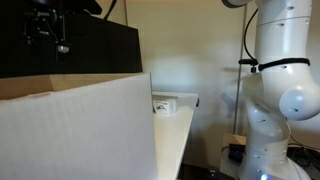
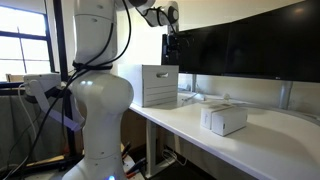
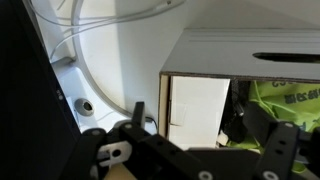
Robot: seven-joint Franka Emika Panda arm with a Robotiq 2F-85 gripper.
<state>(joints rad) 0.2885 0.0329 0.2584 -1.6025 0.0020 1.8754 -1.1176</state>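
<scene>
My gripper (image 2: pixel 172 47) hangs high above a tall open cardboard box (image 2: pixel 160 85), in front of the dark monitors. The same box fills the foreground in an exterior view (image 1: pixel 80 130), with the gripper (image 1: pixel 48 32) above it at the top left. In the wrist view the gripper (image 3: pixel 195 112) is open and empty, its black fingers spread over the box's white inner flap (image 3: pixel 198 110). A bright green packet with printing (image 3: pixel 285 100) lies inside the box, to the right of the flap.
A small white box (image 2: pixel 225 118) lies on the white desk (image 2: pixel 260 150); it also shows in an exterior view (image 1: pixel 165 103). Wide black monitors (image 2: pixel 250 45) stand along the back. The robot's white base (image 2: pixel 95 100) stands beside the desk. Cables (image 3: pixel 90 40) run past.
</scene>
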